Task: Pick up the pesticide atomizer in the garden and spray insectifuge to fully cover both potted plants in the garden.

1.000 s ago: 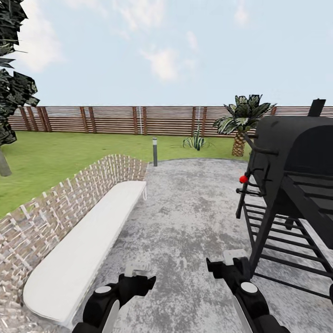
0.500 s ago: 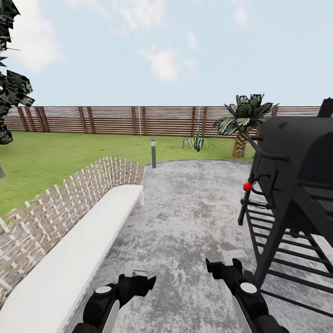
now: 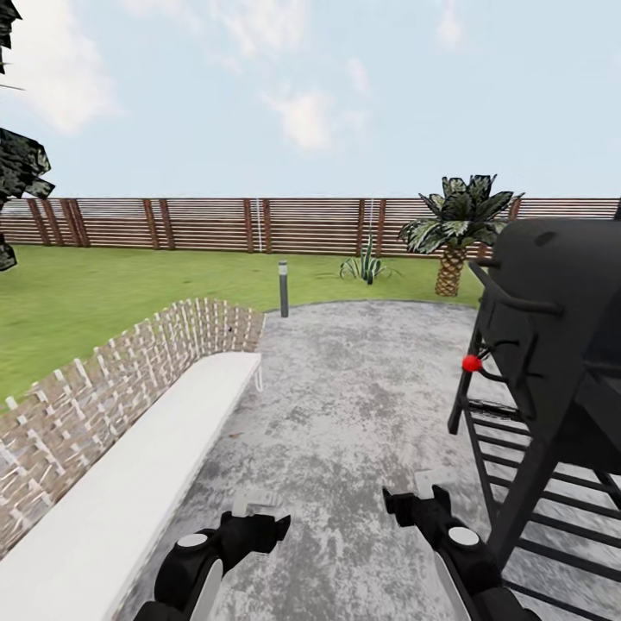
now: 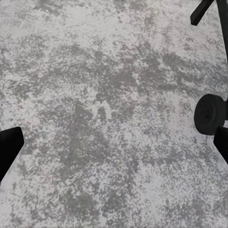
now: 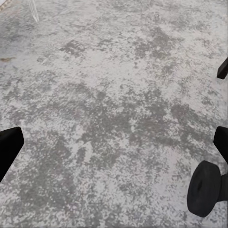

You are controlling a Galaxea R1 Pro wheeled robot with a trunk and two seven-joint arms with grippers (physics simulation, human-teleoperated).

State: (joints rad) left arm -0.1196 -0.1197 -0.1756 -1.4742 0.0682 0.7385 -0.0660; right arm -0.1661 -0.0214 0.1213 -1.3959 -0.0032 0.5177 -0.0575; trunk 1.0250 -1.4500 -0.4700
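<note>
Left gripper (image 3: 257, 503): hanging low at 7 o'clock in the head view, fingers spread wide apart, nothing between them; in the left wrist view two dark fingertips are showing over bare paving.
Right gripper (image 3: 424, 485): hanging at 5 o'clock, jaws likewise parted and empty; right wrist view showing two fingertips (image 5: 9, 145) over mottled stone.
Patio (image 3: 362, 379): grey speckled paving, lying under both grippers and running toward 12 o'clock.
Wicker bench (image 3: 129, 388) with white cushion (image 3: 129, 483): standing at 9 o'clock.
Black grill (image 3: 552, 345), red knob (image 3: 471, 363): standing at 3 o'clock, close beside the right arm.
Bollard lamp (image 3: 283, 288), agave (image 3: 366, 266), palm (image 3: 454, 233): standing at the patio's far edge.
Garden (image 3: 112, 285): lawn and slatted fence (image 3: 259, 224) lying beyond.
Pesticide atomizer, potted plants: whereabouts cannot be told.
</note>
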